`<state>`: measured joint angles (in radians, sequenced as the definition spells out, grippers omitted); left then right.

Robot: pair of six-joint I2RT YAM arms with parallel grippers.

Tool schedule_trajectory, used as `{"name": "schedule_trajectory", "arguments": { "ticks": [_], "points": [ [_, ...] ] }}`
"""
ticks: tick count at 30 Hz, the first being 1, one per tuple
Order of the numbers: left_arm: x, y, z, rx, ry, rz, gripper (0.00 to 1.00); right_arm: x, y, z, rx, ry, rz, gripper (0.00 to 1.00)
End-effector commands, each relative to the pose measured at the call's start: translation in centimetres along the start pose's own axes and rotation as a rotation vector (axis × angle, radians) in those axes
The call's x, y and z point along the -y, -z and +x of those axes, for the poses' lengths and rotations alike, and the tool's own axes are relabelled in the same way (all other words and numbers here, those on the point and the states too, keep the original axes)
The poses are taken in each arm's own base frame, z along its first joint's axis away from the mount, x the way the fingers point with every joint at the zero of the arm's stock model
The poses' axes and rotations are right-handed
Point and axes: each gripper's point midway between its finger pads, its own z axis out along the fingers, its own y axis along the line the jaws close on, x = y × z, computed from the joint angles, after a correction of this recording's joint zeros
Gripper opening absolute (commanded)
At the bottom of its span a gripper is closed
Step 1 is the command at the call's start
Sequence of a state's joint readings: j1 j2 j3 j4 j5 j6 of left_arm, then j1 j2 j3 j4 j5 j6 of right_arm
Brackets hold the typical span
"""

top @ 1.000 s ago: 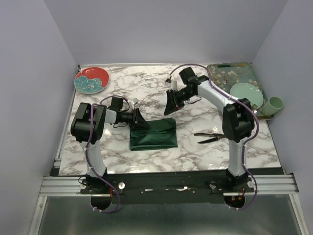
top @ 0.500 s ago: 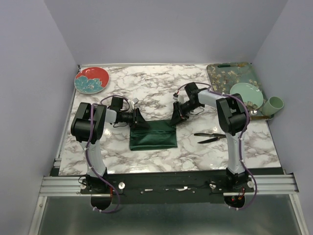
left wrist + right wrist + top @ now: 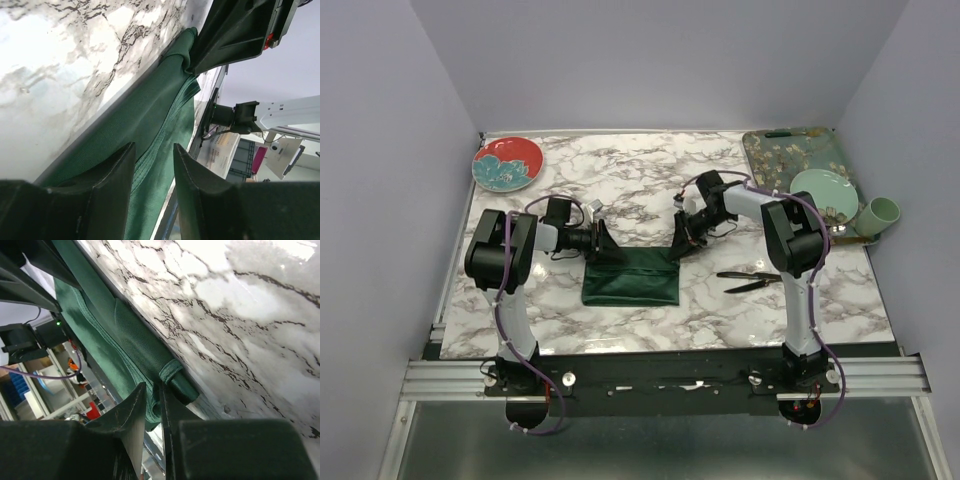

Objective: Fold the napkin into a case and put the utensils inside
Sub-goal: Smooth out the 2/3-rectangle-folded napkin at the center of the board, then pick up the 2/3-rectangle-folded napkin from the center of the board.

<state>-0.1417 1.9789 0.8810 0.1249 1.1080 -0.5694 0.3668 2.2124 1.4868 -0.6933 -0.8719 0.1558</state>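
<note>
The napkin (image 3: pixel 630 279) is a dark green cloth, folded into a rectangle at the middle of the marble table (image 3: pixel 640 180). My left gripper (image 3: pixel 604 246) is at its far left corner. In the left wrist view its jaws (image 3: pixel 153 150) stand apart, with the cloth (image 3: pixel 150 115) showing between them. My right gripper (image 3: pixel 679 245) is at the far right corner. In the right wrist view (image 3: pixel 152 387) it is pinched shut on a thin fold of the napkin (image 3: pixel 100 325). The two black utensils (image 3: pixel 750 280) lie on the table right of the napkin.
A red floral plate (image 3: pixel 507 163) sits at the back left. A teal floral tray (image 3: pixel 800 160) at the back right holds a pale green plate (image 3: pixel 823 187). A green cup (image 3: pixel 882 213) stands at the right edge.
My right gripper has come down to the napkin's far right corner and closed on it. The napkin has shifted slightly left. The left arm has stayed put.
</note>
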Motion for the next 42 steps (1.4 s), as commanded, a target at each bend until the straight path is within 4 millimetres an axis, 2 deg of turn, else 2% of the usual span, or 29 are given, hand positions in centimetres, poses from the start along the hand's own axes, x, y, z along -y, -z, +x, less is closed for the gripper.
{"name": "schedule_trajectory", "arguments": {
  "ticks": [1,3,4,5,7,8,10,14,15,16,17,18,19,20,21,22,23,24,28,30,34,42],
  "points": [
    [-1.6,1.5,-1.2,0.076,-0.054,-0.086,0.5,4.6,-0.2,-0.7,0.01,0.069,0.241,0.26],
    [-1.4,2.7,-1.5,0.082,-0.045,-0.081,0.52,4.7,-0.1,-1.4,0.015,0.107,0.268,0.26],
    [-1.0,3.2,-2.2,0.09,-0.101,-0.076,0.53,4.9,-0.1,-1.5,0.01,0.113,0.278,0.26],
    [-0.8,3.6,-2.0,0.077,-0.098,-0.081,0.54,4.7,0.0,-1.9,0.012,0.145,0.274,0.26],
    [0.9,4.5,-2.8,0.078,-0.266,-0.088,0.54,4.1,0.0,-2.3,0.016,0.176,0.285,0.26],
    [1.3,4.8,-2.3,0.063,-0.283,-0.099,0.54,3.9,0.1,-2.5,0.02,0.192,0.29,0.26],
    [2.7,5.8,-2.6,0.067,-0.427,-0.138,0.55,3.3,0.1,-2.4,0.01,0.234,0.279,0.26],
    [1.3,6.9,0.4,-0.079,-0.783,-0.304,0.54,0.8,0.6,-2.2,0.015,0.28,0.22,0.29],
    [2.0,7.3,0.7,-0.075,-0.868,-0.33,0.54,-0.4,1.2,-2.3,0.03,0.302,0.201,0.3],
    [0.7,6.9,2.4,-0.134,-0.921,-0.39,0.54,-1.4,1.3,-2.2,0.03,0.305,0.169,0.31],
    [0.6,6.8,2.6,-0.142,-0.997,-0.413,0.55,-2.3,1.6,-2.2,0.037,0.321,0.15,0.32],
    [1.5,6.8,2.7,-0.141,-1.137,-0.422,0.55,-3.5,2.0,-2.1,0.045,0.335,0.133,0.33],
    [0.0,7.0,3.9,-0.176,-1.175,-0.485,0.55,-4.2,2.3,-2.1,0.05,0.341,0.116,0.33],
    [0.9,5.6,4.5,-0.189,-1.29,-0.468,0.56,-4.7,2.4,-1.8,0.048,0.341,0.106,0.34],
    [1.9,5.6,4.7,-0.175,-1.397,-0.473,0.56,-5.1,2.4,-1.7,0.05,0.349,0.1,0.34],
    [1.1,5.3,5.8,-0.197,-1.425,-0.48,0.57,-5.7,2.7,-1.6,0.056,0.356,0.094,0.34],
    [1.9,4.3,6.2,-0.202,-1.513,-0.478,0.57,-5.8,2.6,-1.4,0.052,0.355,0.092,0.35],
    [2.4,4.1,6.6,-0.2,-1.562,-0.472,0.57,-6.0,2.3,-1.2,0.046,0.357,0.09,0.35],
    [2.0,2.4,9.6,-0.291,-1.691,-0.435,0.57,-4.7,1.1,-0.6,0.018,0.316,0.105,0.35],
    [2.2,1.4,11.0,-0.339,-1.768,-0.401,0.58,-3.4,0.4,-0.4,0.002,0.295,0.136,0.34],
    [1.3,0.4,13.2,-0.434,-1.842,-0.37,0.57,-0.5,-0.6,0.6,-0.04,0.249,0.208,0.34],
    [0.5,-1.1,13.1,-0.463,-1.896,-0.426,0.54,1.7,-1.3,1.4,-0.077,0.194,0.264,0.33]
  ]
}}
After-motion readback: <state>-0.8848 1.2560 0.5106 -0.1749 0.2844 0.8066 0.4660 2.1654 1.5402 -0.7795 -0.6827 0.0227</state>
